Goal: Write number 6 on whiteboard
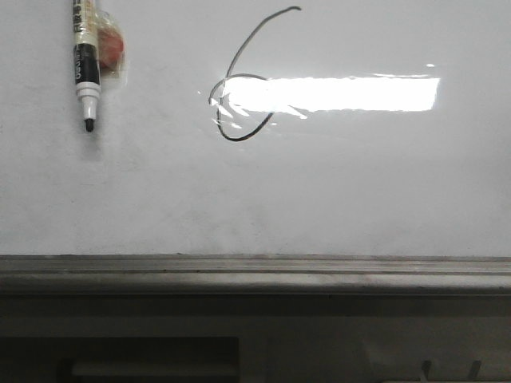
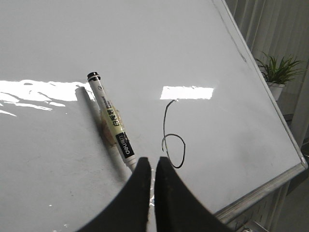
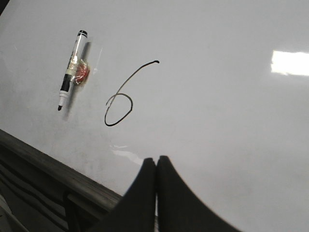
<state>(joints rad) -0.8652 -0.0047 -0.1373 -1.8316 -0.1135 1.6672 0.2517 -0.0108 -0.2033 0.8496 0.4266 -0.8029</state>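
The number 6 is drawn in thin black line on the whiteboard, its loop partly washed out by a light reflection. It also shows in the left wrist view and the right wrist view. A black-tipped marker pen lies on the board to the left of the 6, uncapped, with a red thing in clear wrapping against its barrel. My left gripper is shut and empty, its tips just past the pen's tip end. My right gripper is shut and empty above bare board.
The whiteboard's grey metal rail runs along the near edge, with dark framework below it. In the left wrist view a potted plant stands beyond the board's far side edge. Bright light reflections lie across the board.
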